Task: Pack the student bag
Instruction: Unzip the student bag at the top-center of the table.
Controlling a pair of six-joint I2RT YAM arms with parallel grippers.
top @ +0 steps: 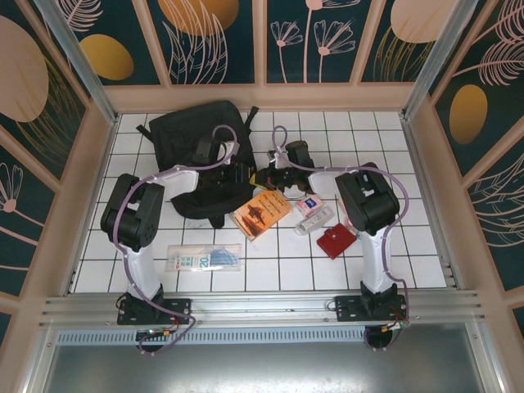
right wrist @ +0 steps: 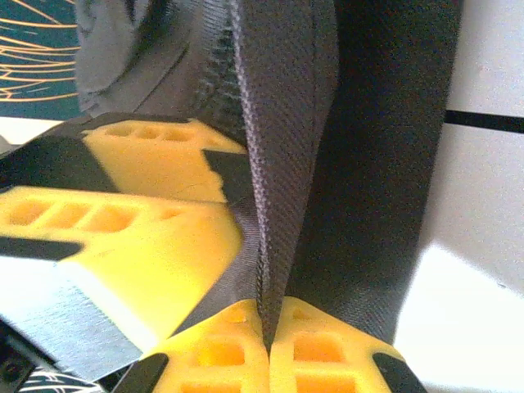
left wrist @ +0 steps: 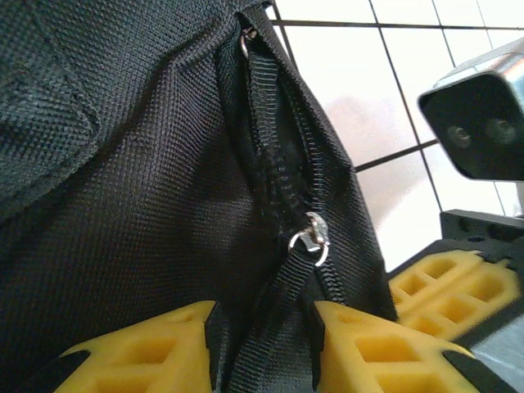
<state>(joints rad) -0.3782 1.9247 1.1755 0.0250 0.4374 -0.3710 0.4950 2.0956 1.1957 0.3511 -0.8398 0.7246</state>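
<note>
The student bag (top: 196,139), a large black soft fabric backpack, lies slumped at eleven o'clock on the white tiled table (top: 426,246); it looks light and floppy, so it should sag wherever it is lifted, and the stitched zip seam is probably the firmest hold. At the bag's three o'clock edge the left gripper (left wrist: 262,327) is still part open over the strap below the silver zip pull (left wrist: 311,237), and the right gripper (right wrist: 268,336) is pinched tight on a thin fabric edge. The arms cover that edge from above, so how far the zip is open cannot be made out.
</note>
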